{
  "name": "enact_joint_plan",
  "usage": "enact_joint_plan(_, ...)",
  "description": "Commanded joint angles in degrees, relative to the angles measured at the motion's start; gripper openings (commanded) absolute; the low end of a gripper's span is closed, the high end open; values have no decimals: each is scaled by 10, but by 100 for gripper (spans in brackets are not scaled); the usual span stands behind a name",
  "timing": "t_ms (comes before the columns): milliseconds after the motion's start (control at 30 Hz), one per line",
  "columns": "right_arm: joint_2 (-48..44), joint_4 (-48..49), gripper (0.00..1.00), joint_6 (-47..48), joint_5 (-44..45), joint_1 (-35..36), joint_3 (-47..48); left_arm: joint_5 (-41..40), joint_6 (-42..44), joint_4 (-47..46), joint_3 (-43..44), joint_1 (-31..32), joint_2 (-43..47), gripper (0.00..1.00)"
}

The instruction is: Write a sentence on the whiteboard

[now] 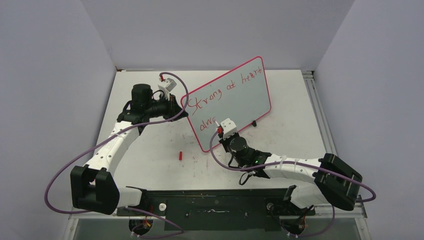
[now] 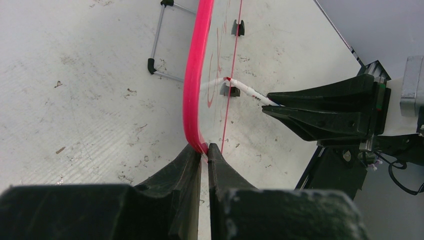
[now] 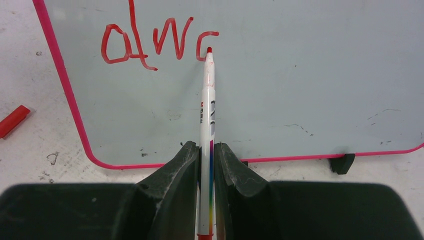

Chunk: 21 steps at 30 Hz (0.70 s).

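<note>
whiteboard [image 1: 240, 102] edge pinched by left fingers [image 2: 184, 170]; right fingers [image 3: 181, 172] grip marker [image 3: 207, 100], blank room rightward

The whiteboard [image 1: 235, 107] stood toward the far middle of the table [image 1: 150, 150], its left edge clamped in the left gripper [image 2: 205, 149]. Before its lower edge the right gripper [image 3: 206, 150] gripped a marker [image 3: 207, 100], whose tip touched the board at the right end of the lower line of the sentence [image 1: 222, 85]. A cap [image 1: 180, 155] lay on the table just left of the board's near corner

One whiteboard [image 1: 235, 95], one marker [image 3: 206, 100], one red cap [image 1: 180, 155]; two: left claw [image 2: 205, 149], right claw [image 3: 206, 147].
</note>
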<state>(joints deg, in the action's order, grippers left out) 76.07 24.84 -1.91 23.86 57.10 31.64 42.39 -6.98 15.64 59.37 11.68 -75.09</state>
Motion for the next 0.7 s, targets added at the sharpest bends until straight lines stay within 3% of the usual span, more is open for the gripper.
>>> enact_joint_plan(0,6,22,5,11,11,0,31,16,2,-25,5,0,23,0)
enact_joint_plan(667,7,22,5,-3,6,-4,18,16,2,-26,5,0,22,0)
